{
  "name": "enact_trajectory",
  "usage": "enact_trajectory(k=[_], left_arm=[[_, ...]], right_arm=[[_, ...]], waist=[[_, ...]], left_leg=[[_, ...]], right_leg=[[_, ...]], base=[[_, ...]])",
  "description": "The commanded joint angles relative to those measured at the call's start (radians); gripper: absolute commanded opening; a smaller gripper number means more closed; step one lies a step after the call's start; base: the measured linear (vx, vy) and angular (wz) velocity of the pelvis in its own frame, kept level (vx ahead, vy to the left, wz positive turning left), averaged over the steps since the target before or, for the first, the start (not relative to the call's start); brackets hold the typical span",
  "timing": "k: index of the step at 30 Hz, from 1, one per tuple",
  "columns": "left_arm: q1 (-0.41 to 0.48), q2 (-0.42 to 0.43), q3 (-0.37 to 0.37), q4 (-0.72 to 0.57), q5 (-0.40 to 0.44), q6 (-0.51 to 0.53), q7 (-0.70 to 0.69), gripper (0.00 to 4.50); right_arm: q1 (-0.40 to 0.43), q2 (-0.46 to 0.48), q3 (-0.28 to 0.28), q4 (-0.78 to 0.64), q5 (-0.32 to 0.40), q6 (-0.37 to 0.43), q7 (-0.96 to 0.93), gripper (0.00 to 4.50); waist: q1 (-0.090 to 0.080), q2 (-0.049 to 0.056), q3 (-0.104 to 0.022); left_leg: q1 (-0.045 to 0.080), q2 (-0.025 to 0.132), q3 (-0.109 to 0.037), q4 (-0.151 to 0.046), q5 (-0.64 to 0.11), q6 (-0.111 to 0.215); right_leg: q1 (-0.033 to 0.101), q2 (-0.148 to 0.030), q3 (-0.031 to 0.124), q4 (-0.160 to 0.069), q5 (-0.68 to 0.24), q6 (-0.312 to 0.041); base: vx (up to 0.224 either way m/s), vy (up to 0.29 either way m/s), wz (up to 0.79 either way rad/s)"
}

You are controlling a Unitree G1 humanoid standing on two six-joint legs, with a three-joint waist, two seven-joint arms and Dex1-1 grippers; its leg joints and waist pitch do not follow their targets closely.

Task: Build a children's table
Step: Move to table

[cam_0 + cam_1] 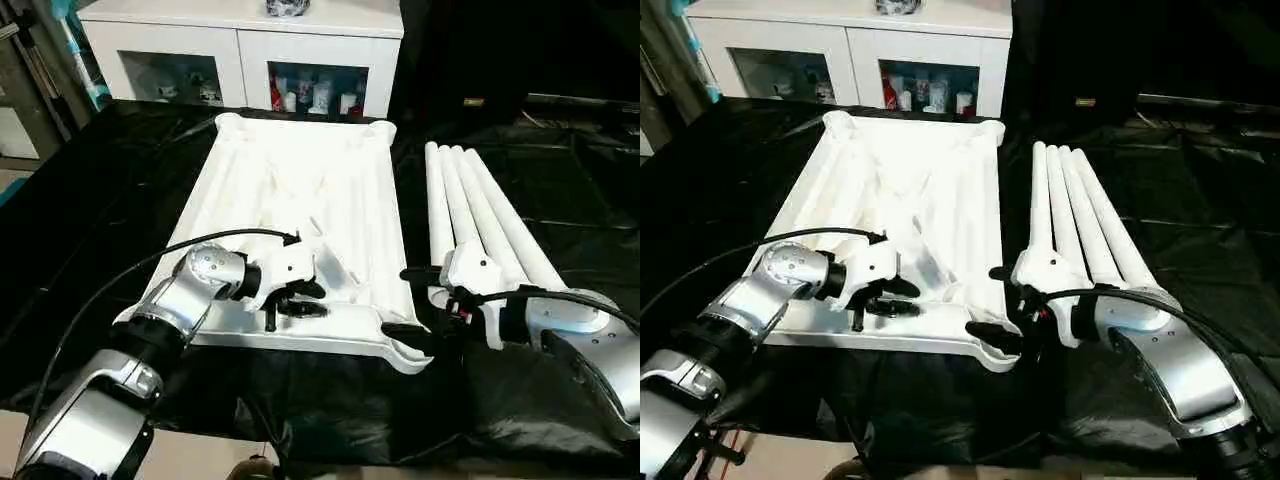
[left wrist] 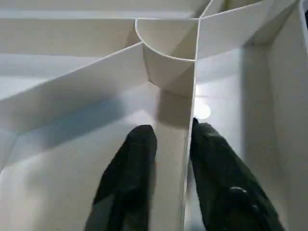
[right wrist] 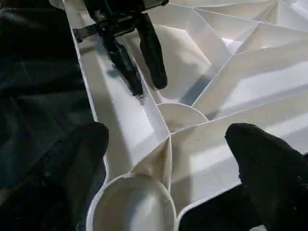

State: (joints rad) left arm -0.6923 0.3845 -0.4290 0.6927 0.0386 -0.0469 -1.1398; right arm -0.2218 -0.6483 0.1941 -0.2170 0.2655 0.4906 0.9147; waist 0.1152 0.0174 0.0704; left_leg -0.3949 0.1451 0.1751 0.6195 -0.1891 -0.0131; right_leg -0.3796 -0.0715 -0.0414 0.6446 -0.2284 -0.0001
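So far, no assembly is seen: the tabletop (image 1: 300, 200) is laid ribbed side up on the black-draped work table (image 1: 100, 180), and all 4 legs (image 1: 480, 215) are lined up loose just beside it, toward the robot's right, with every visible corner socket empty. The left gripper (image 2: 171, 144) is set astride 1 thin rib near the tabletop's near edge, though a firm clamp cannot be confirmed, while the right gripper (image 3: 166, 144) is held spread wide, grasping nothing, around the near right corner socket (image 3: 132, 202). All 4 legs are judged left to fit.
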Motion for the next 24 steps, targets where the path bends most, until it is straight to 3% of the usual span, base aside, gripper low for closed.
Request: enact_trajectory(k=[1, 5, 10, 13, 16, 18, 20, 24], left_arm=[[-0.012, -0.002, 0.006, 0.022, 0.015, -0.001, -0.006, 1.05], [-0.012, -0.001, 0.004, 0.026, 0.024, -0.008, -0.007, 0.70], [-0.018, -0.001, 0.015, 0.028, 0.046, -0.061, 0.058, 0.27], [-0.014, 0.006, 0.052, -0.059, 0.042, -0.096, 0.121, 0.02], [-0.006, 0.013, 0.066, -0.102, 0.042, -0.095, 0.138, 0.02], [0.003, 0.024, 0.074, -0.144, 0.050, -0.090, 0.151, 0.02], [0.006, 0.033, 0.077, -0.162, 0.061, -0.095, 0.163, 0.02], [0.014, 0.082, 0.103, -0.223, 0.077, -0.089, 0.188, 0.02]], right_arm=[[-0.004, -0.004, 0.008, -0.011, 0.000, 0.007, 0.007, 4.50], [-0.005, -0.004, 0.015, -0.012, 0.001, 0.009, 0.013, 4.50], [-0.005, -0.001, 0.016, -0.013, 0.000, 0.010, 0.013, 4.50], [-0.004, 0.001, 0.013, -0.012, -0.001, 0.010, 0.008, 4.50], [-0.003, 0.001, 0.013, -0.013, -0.003, 0.009, 0.007, 4.50], [-0.003, 0.001, 0.013, -0.013, -0.004, 0.009, 0.005, 4.50], [-0.004, 0.002, 0.013, -0.013, -0.004, 0.008, 0.005, 4.50], [-0.005, 0.006, 0.014, -0.012, -0.007, 0.006, 0.003, 4.50]], waist=[[0.003, -0.007, -0.055], [0.003, -0.008, -0.055], [0.004, -0.002, -0.052], [0.003, -0.006, -0.053], [-0.003, -0.006, -0.057], [-0.004, -0.008, -0.067], [-0.001, -0.006, -0.071], [0.003, -0.008, -0.077]], left_leg=[[0.028, 0.096, -0.042, -0.095, -0.242, 0.017], [0.028, 0.097, -0.043, -0.098, -0.253, 0.011], [0.029, 0.098, -0.045, -0.100, -0.289, -0.002], [0.027, 0.099, -0.047, -0.102, -0.292, -0.007], [0.019, 0.098, -0.048, -0.100, -0.237, 0.005], [0.020, 0.094, -0.040, -0.086, -0.142, 0.044], [0.012, 0.091, -0.039, -0.077, -0.061, 0.086], [0.009, 0.090, -0.036, -0.066, -0.015, 0.137]], right_leg=[[0.028, -0.107, 0.054, -0.089, -0.134, -0.257], [0.028, -0.108, 0.055, -0.091, -0.153, -0.251], [0.025, -0.110, 0.056, -0.097, -0.204, -0.239], [0.026, -0.112, 0.056, -0.098, -0.221, -0.229], [0.031, -0.108, 0.052, -0.086, -0.124, -0.236], [0.033, -0.105, 0.050, -0.073, 0.026, -0.262], [0.034, -0.101, 0.046, -0.060, 0.151, -0.276], [0.029, -0.098, 0.041, -0.049, 0.225, -0.296]], base=[[0.000, 0.000, 0.00], [0.000, 0.000, 0.00], [0.000, 0.000, 0.00], [0.000, 0.000, 0.00], [0.000, 0.000, 0.00], [0.000, 0.000, 0.00], [0.000, 0.000, 0.00], [0.000, 0.000, 0.00]])
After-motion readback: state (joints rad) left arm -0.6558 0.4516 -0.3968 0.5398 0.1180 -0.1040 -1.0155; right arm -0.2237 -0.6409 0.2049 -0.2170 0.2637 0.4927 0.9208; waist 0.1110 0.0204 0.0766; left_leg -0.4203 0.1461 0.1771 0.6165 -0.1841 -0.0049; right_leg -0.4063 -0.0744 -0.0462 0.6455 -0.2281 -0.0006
